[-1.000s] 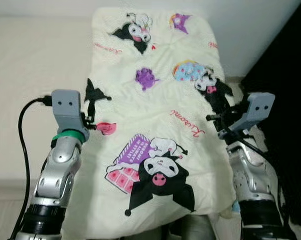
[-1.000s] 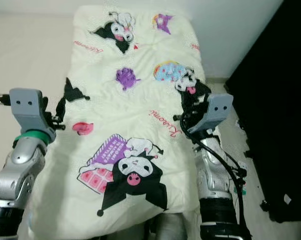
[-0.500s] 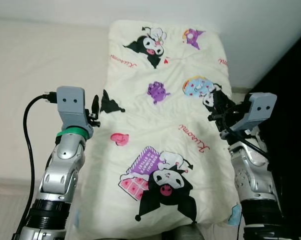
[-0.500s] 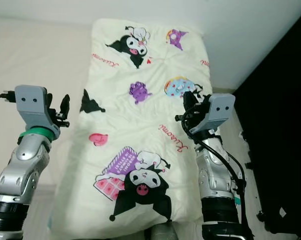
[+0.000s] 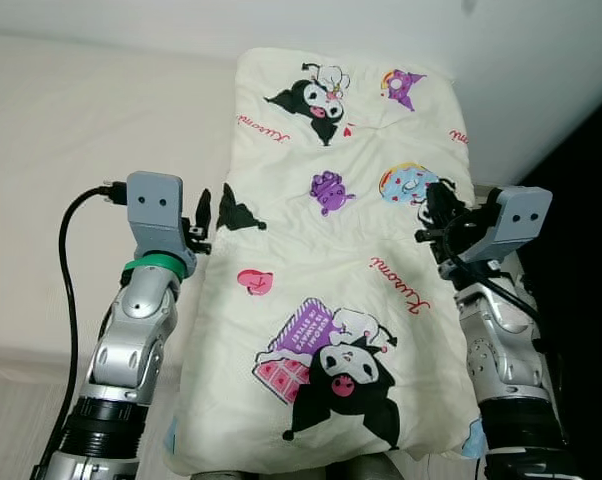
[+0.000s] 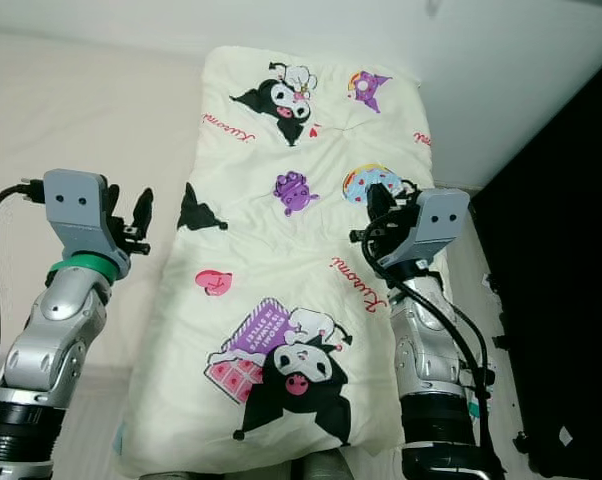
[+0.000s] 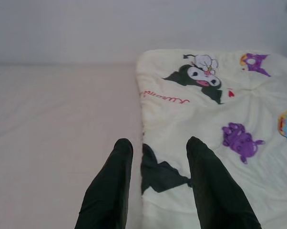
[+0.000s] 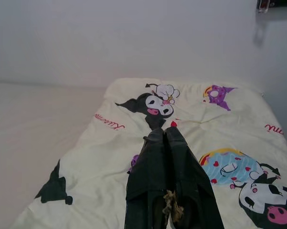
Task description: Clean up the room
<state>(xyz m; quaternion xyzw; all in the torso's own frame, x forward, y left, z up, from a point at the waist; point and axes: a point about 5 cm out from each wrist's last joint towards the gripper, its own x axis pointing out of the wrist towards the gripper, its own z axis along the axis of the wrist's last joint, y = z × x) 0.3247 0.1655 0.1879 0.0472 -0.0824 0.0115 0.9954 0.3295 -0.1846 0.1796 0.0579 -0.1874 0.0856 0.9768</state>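
A cream blanket printed with black and purple cartoon figures lies spread lengthwise on the bed, its far end near the wall. My left gripper hovers at the blanket's left edge with its fingers open and nothing between them, beside a black bat-shaped print. My right gripper is raised over the blanket's right edge, near the doughnut print. Its fingers are pressed shut on nothing.
The pale bed sheet stretches to the left of the blanket. A white wall runs behind the bed. A dark area fills the right side past the bed's edge. A black cable loops beside my left arm.
The view has shifted and the blanket now lies flatter and farther out on the bed. My left gripper, earlier right at the blanket's edge, is still there.
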